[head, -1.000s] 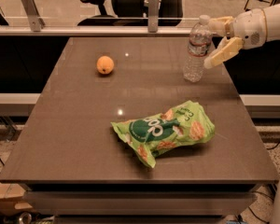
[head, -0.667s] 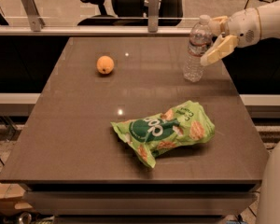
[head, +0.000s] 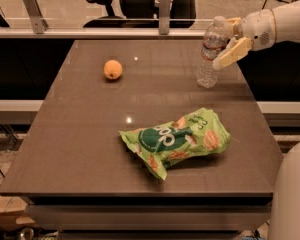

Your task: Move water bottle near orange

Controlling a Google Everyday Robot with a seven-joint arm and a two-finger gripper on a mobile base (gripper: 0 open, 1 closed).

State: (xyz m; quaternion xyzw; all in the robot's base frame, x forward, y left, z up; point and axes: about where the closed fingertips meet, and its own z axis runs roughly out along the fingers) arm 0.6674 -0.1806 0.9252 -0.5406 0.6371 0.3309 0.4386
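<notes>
The water bottle (head: 208, 54), clear and ribbed with a white cap, stands leaning slightly at the table's far right. My gripper (head: 222, 43) comes in from the right at the bottle's upper half. It is open, with one cream finger (head: 233, 51) in front of the bottle's right side and the other behind, near the cap. The front fingertip reaches across the bottle's front to about its middle. The orange (head: 113, 69) sits on the table at the far left-centre, well apart from the bottle.
A green crinkly snack bag (head: 177, 140) lies in the near-middle of the brown table (head: 80, 134). A railing with posts and office chairs stand behind the table's far edge. Part of my white body (head: 292, 194) shows at the lower right.
My gripper has moved left, closer in on the bottle, so its front finger now reaches about the bottle's middle. The bottle, orange and bag have not moved.
</notes>
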